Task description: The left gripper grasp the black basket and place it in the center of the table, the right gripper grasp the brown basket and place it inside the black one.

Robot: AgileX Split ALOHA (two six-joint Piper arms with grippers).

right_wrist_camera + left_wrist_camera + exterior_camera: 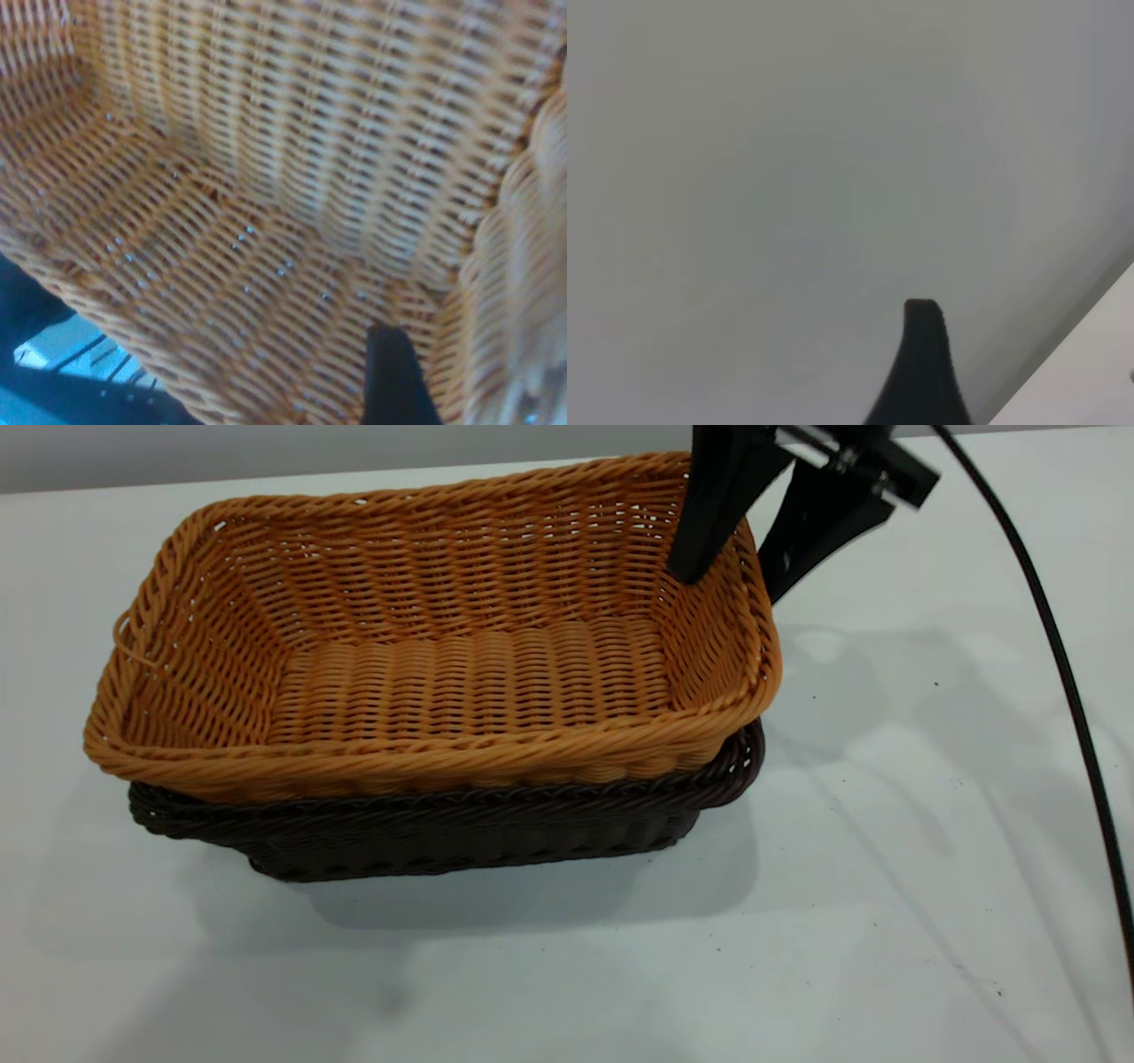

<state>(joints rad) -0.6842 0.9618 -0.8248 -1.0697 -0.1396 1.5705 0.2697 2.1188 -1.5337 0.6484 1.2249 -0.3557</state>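
The brown basket [461,664] sits nested inside the black basket [443,841] on the table [886,868], its rim riding a little above the dark rim. My right gripper [728,589] straddles the brown basket's right end wall, one finger [709,522] inside and the other outside, jaws apart and open. In the right wrist view the inner finger [394,381] stands close against the woven wall [354,159]. The left wrist view shows only one dark finger [923,354] over a plain grey surface; the left arm is out of the exterior view.
A black cable [1063,691] runs down the right side of the table. Bare tabletop lies in front of and to the right of the baskets.
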